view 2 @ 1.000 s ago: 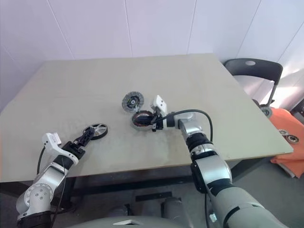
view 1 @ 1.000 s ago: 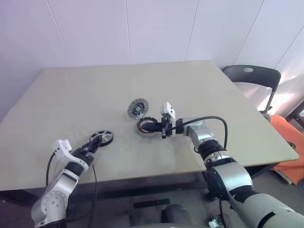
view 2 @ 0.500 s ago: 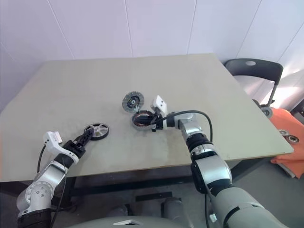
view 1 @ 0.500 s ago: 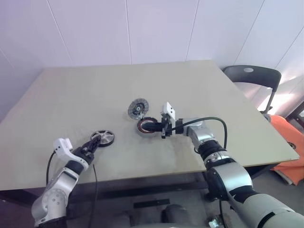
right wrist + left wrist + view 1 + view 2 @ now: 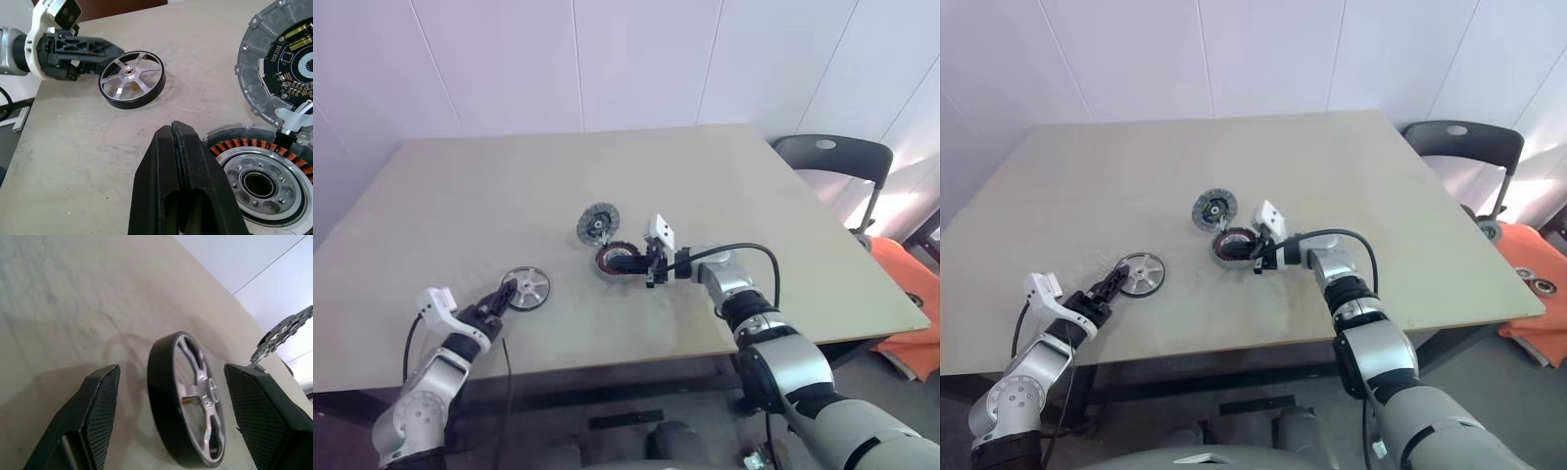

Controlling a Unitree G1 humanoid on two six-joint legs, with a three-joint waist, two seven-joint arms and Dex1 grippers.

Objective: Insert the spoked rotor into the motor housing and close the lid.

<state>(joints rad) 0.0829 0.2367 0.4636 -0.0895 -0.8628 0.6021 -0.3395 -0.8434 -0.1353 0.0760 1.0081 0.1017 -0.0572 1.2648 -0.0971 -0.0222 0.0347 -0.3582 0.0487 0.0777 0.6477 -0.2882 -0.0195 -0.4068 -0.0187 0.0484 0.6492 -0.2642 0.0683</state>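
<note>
Left end effector (image 5: 506,294) has pulled back a touch, fingers wide astride the spoked rotor (image 5: 527,288), not gripping yet. Right end effector (image 5: 628,263), pinched shut, stays beside the motor housing (image 5: 610,260).

The spoked rotor (image 5: 131,79) is showing bright, brushed-looking silvery metal on its spokes and hub, inside a smooth matt black rim. The motor housing (image 5: 259,171) is gleaming with copper-brown wire windings around a satin silver metal centre. The lid (image 5: 282,66) is looking like dull grey cast metal with a ribbed rim. The bench (image 5: 489,196) is presenting a matt, pale beige top with faint marbled streaks. The left end effector (image 5: 171,421) is wearing matt black plastic fingers (image 5: 102,406) with finely textured pads.
</note>
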